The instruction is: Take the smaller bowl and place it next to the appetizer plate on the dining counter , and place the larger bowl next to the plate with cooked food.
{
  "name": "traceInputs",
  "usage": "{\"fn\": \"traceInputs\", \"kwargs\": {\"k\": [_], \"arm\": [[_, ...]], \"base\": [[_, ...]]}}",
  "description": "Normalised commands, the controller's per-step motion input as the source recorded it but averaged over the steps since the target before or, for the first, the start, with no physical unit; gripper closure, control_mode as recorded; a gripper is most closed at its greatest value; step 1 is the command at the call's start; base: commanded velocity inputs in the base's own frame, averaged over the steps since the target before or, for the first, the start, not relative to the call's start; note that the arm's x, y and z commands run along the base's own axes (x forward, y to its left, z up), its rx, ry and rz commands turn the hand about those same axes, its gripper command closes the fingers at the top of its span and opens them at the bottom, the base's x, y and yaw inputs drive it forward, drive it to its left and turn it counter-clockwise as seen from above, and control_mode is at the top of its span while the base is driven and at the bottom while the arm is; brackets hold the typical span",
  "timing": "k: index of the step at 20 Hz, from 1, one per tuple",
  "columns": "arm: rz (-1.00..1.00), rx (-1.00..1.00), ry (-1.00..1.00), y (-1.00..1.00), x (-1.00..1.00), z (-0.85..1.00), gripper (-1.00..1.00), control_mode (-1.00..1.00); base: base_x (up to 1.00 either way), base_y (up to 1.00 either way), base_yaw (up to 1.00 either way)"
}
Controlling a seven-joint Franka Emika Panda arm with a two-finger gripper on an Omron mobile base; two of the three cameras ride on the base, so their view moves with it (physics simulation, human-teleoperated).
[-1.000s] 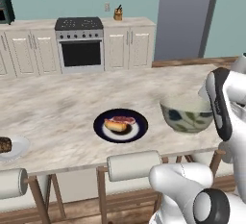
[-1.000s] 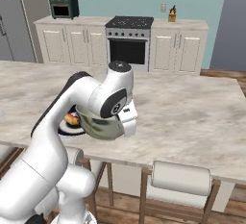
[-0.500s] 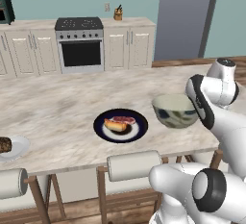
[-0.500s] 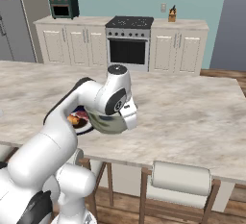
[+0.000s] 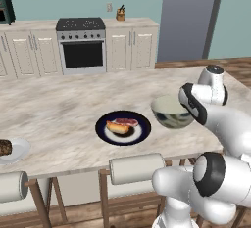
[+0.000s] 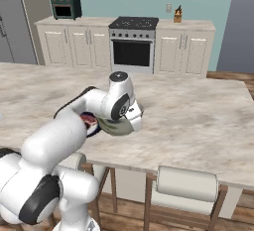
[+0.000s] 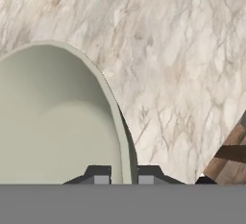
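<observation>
Jaws (image 7: 121, 172) are pinching the rim of the larger bowl (image 5: 170, 112), one finger inside, one outside. Bowl is held up near the table's (image 5: 59, 114) front edge, just beside the plate with cooked food (image 5: 122, 127), toward the right end.

Larger bowl (image 6: 115, 126): mostly hidden behind the arm in the right base view. Appetizer plate (image 5: 12, 149): cut by the left edge. Table (image 5: 59, 109): far end out of frame.
</observation>
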Motion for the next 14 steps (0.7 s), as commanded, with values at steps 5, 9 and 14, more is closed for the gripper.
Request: {"fn": "traceInputs", "kwargs": {"k": [5, 9, 14], "arm": [[0.0, 0.0, 0.0, 0.0, 0.54, -0.23, 1.0, -1.0], [0.0, 0.0, 0.0, 0.0, 0.47, -0.3, 1.0, -1.0], [0.0, 0.0, 0.0, 0.0, 0.37, -0.37, 1.0, -1.0]], "base": [[0.0, 0.0, 0.0], [0.0, 0.0, 0.0], [0.0, 0.0, 0.0]]}}
